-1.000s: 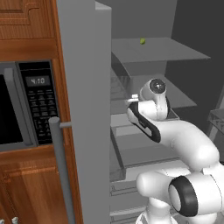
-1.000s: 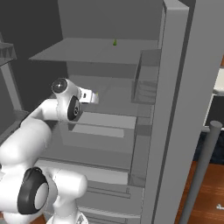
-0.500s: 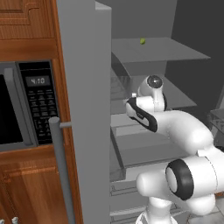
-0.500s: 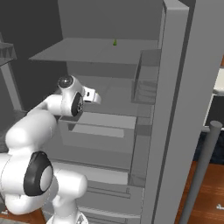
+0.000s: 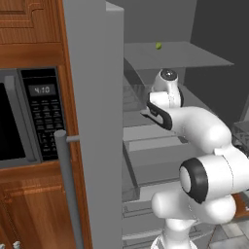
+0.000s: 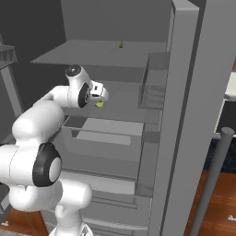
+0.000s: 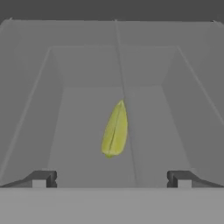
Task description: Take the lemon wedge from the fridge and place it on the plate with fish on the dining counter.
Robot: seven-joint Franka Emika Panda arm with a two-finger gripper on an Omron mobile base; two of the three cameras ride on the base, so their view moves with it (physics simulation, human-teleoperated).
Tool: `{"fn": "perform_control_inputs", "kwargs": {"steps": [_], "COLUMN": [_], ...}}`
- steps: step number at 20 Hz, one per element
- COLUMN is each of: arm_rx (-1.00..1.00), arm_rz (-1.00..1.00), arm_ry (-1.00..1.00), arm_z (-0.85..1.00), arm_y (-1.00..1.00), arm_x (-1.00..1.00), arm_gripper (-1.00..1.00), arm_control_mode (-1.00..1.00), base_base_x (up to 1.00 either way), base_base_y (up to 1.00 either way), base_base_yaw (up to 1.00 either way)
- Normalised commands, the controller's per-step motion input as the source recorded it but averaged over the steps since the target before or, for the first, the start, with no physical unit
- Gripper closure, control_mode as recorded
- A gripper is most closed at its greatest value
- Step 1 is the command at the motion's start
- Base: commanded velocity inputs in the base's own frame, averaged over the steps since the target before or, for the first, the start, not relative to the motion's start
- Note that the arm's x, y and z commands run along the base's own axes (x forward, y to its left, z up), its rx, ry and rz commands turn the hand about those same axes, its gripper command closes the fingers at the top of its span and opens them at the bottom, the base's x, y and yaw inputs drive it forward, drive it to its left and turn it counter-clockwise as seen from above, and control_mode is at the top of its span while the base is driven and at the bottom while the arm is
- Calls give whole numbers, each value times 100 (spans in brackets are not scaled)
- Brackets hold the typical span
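Note:
The lemon wedge [image 7: 115,130], a small yellow-green sliver, lies on a grey middle shelf inside the open fridge [image 6: 184,115]. In the hand view it sits centred a short way ahead of my gripper [image 7: 112,179], whose two dark fingertips [image 7: 43,178] stand wide apart with nothing between them. From the right base view the lemon wedge [image 6: 99,104] shows just below and beyond my gripper [image 6: 103,97], apart from it. My arm reaches into the fridge [image 5: 92,97] at mid height. The plate and the dining counter are out of view.
A small green object [image 5: 158,45] [image 6: 121,44] rests on the top shelf, above my hand. Door bins [image 6: 154,87] line the open right door. A black microwave [image 5: 29,116] sits in wooden cabinets to the left. Bar handles [image 5: 68,185] stand on both doors.
My hand has pushed further into the fridge over the middle shelf. The lemon wedge now shows beside the hand in the right base view.

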Motion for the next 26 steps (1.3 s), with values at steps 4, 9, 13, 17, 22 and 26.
{"fn": "perform_control_inputs", "kwargs": {"steps": [4, 9, 13, 17, 22, 26], "arm_rx": [-5, -1, 4, 5, 0, 0], "arm_rz": [0, 0, 0, 0, 0, 0], "arm_ry": [-13, 0, 6, 10, 3, 0], "arm_z": [-23, -1, 3, 11, -1, -11], "arm_y": [-2, 0, 0, 0, 0, 0], "arm_x": [-3, 12, 32, 40, 19, 15], "arm_gripper": [-100, -100, -100, -100, -100, -100], "arm_control_mode": [-100, -100, -100, -100, -100, -100], "base_base_x": [0, 0, 0, 0, 0, 0], "base_base_y": [0, 0, 0, 0, 0, 0], "base_base_yaw": [0, 0, 0, 0, 0, 0]}}
